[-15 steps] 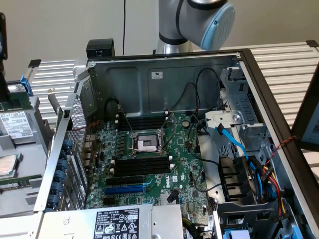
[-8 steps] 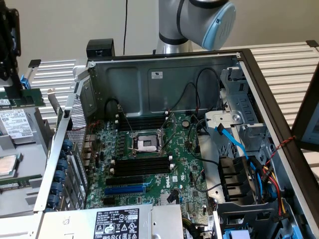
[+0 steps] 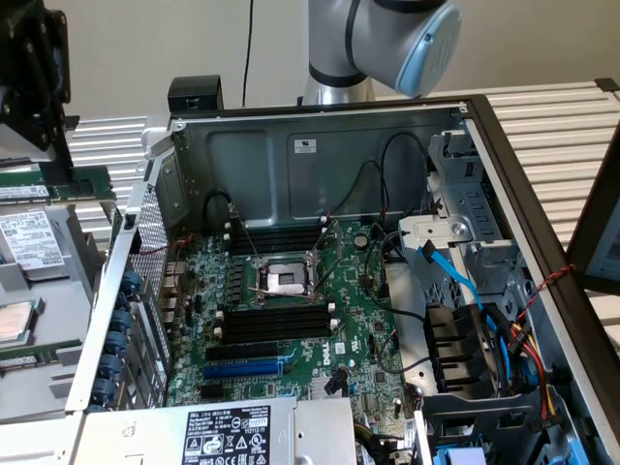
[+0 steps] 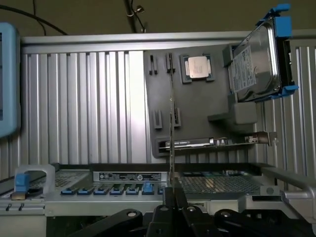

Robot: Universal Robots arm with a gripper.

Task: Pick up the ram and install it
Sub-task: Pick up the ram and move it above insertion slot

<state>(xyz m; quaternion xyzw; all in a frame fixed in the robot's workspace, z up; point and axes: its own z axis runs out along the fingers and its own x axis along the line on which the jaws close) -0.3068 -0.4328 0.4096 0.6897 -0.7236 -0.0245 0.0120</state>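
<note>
My gripper is shut on the ram, a thin green stick seen edge-on that rises straight out from between the fingers. In the exterior view the gripper hangs at the exterior view's far left, outside the open computer case. The green ram lies level beneath it, above the parts tray. The long black memory slots lie beside the processor socket on the motherboard, well off toward the exterior view's right of the gripper. More black slots run behind the socket.
A grey parts tray holds a processor, a hard drive in blue rails and an expansion card. The case wall stands between tray and motherboard. A blue slot, cables and a drive cage crowd the case.
</note>
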